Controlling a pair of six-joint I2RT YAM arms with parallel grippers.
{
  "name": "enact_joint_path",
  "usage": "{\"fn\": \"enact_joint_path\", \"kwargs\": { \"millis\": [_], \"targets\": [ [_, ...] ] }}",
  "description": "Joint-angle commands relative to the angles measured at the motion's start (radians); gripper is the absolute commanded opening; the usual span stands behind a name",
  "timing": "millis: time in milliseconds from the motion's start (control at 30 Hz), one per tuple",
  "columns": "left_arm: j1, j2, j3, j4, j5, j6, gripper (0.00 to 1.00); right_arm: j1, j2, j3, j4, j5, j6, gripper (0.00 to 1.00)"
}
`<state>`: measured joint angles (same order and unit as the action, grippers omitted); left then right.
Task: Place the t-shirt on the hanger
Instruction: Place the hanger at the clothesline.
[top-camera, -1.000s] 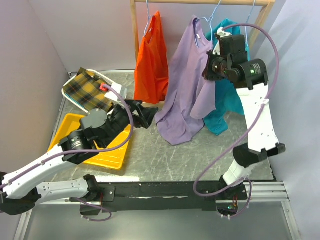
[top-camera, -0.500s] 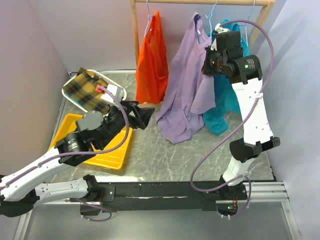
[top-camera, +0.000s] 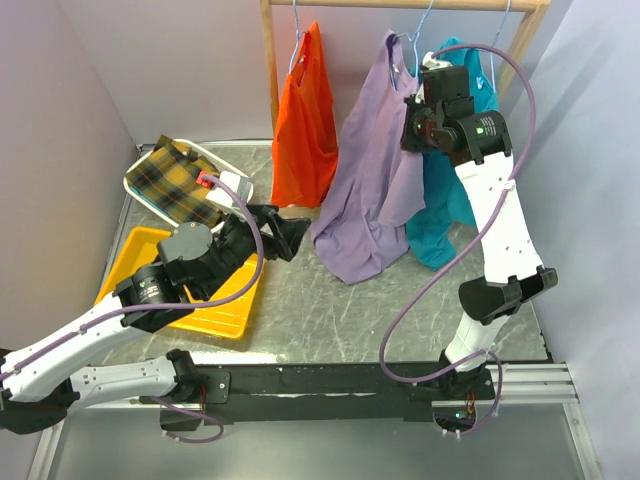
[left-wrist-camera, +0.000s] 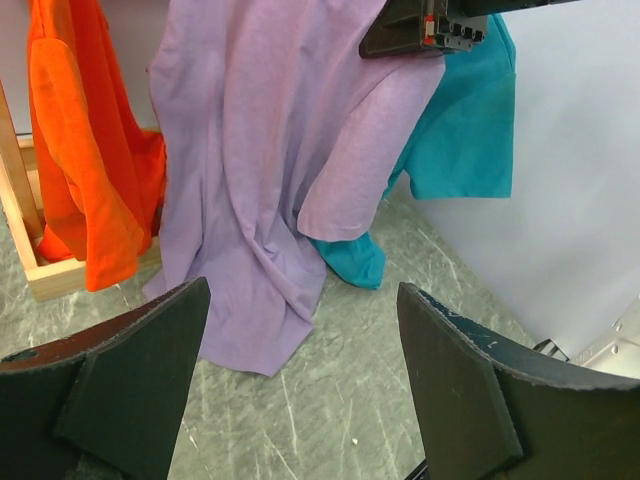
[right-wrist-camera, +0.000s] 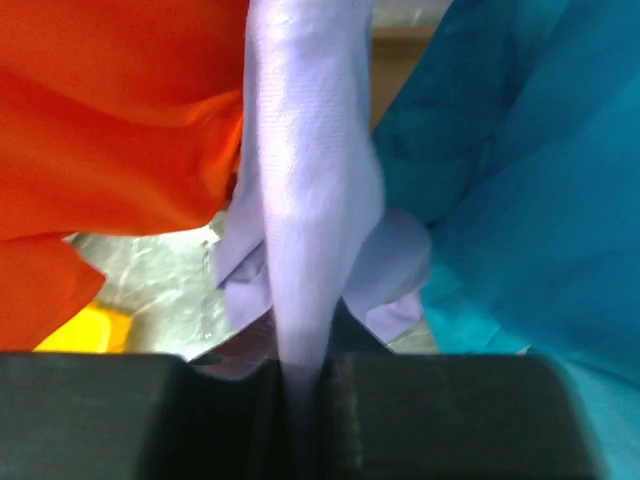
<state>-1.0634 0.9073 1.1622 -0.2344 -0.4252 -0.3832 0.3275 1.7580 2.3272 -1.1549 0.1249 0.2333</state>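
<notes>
The lavender short-sleeved t-shirt (top-camera: 365, 180) hangs limp by its neck at the top of the thin blue-silver wire hanger (top-camera: 424, 25). Its body falls in long folds and its hem reaches the counter (left-wrist-camera: 330, 420). A fold of one sleeve side is pinched in the right gripper (right-wrist-camera: 300, 370). Only the hanger's hook and neck show.

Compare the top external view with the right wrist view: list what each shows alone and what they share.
Only the top external view shows the hanger hooked on the wooden rail, the plaid cloth and the left pincer, which is open. Only the right wrist view shows the right pincer shut on a fold of the t-shirt. Both show the t-shirt hanging between the orange garment and the teal t-shirt.
</notes>
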Motion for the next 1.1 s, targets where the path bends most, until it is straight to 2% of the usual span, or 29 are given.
{"fn": "enact_joint_path", "kwargs": {
  "millis": [0,67,100,167,233,400,533,667,833,933,1067],
  "targets": [
    [0.008,-0.002,0.002,0.021,-0.004,0.001,0.82,-0.004,-0.069,0.003,0.113,0.059,0.006,0.33],
    [0.008,-0.002,0.002,0.020,0.000,0.003,0.85,-0.004,-0.120,-0.035,0.132,0.053,0.018,0.48],
    [0.010,-0.001,-0.001,0.021,0.000,0.000,0.87,-0.004,-0.167,-0.055,0.147,0.050,0.037,0.59],
    [0.011,-0.007,-0.006,0.018,-0.004,-0.006,0.89,-0.002,-0.253,-0.130,0.164,0.045,0.073,0.66],
    [0.013,-0.016,-0.016,0.020,-0.010,-0.013,0.91,0.001,-0.322,-0.265,0.204,0.030,0.099,0.68],
    [0.020,-0.025,-0.041,0.011,-0.015,-0.032,0.92,0.022,-0.615,-0.635,0.335,0.031,0.162,0.75],
    [0.026,-0.022,-0.055,0.006,-0.010,-0.049,0.93,0.030,-0.827,-0.996,0.446,-0.059,0.248,0.76],
    [0.033,-0.019,-0.084,0.017,0.005,-0.075,0.93,0.091,-0.988,-1.253,0.529,-0.077,0.334,0.77],
    [0.036,-0.005,-0.101,0.023,0.026,-0.108,0.93,0.307,-1.014,-1.550,0.696,0.073,0.472,0.83],
    [0.036,-0.001,-0.105,0.017,0.028,-0.114,0.93,0.349,-0.907,-1.638,0.842,0.126,0.477,0.88],
    [0.037,-0.010,-0.111,0.010,0.028,-0.117,0.93,0.354,-0.728,-1.640,0.955,0.241,0.443,0.98]
  ]
}}
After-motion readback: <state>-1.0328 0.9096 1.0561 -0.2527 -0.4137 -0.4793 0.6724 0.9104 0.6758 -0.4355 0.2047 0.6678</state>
